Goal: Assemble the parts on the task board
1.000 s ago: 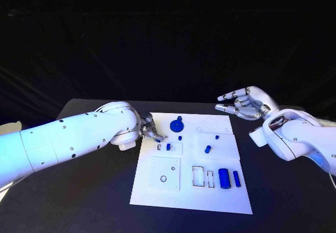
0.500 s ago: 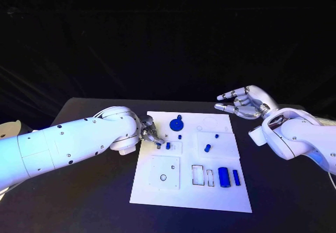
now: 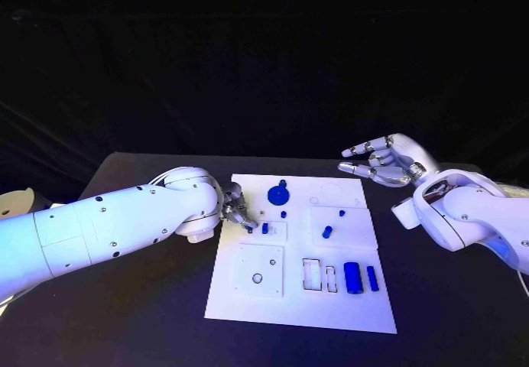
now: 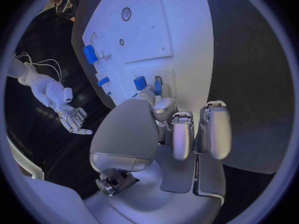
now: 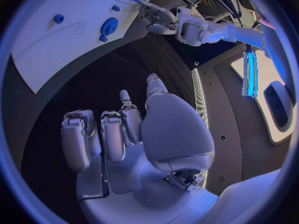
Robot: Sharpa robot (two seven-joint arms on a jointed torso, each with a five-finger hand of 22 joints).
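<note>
a small blue part [image 3: 251, 228] is pinched by the left hand [image 3: 236, 209] over a slot at the white board's [image 3: 297, 306] left edge. the right hand [image 3: 381, 162] is held released, away from the board; several blue pieces [image 3: 353, 277] are judged not yet assembled

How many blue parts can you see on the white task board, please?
9: a round disc, a small gear beside it, four small pegs mid-board, a large cylinder and slim bar nearest, a piece at the left hand; others may be hidden.
</note>
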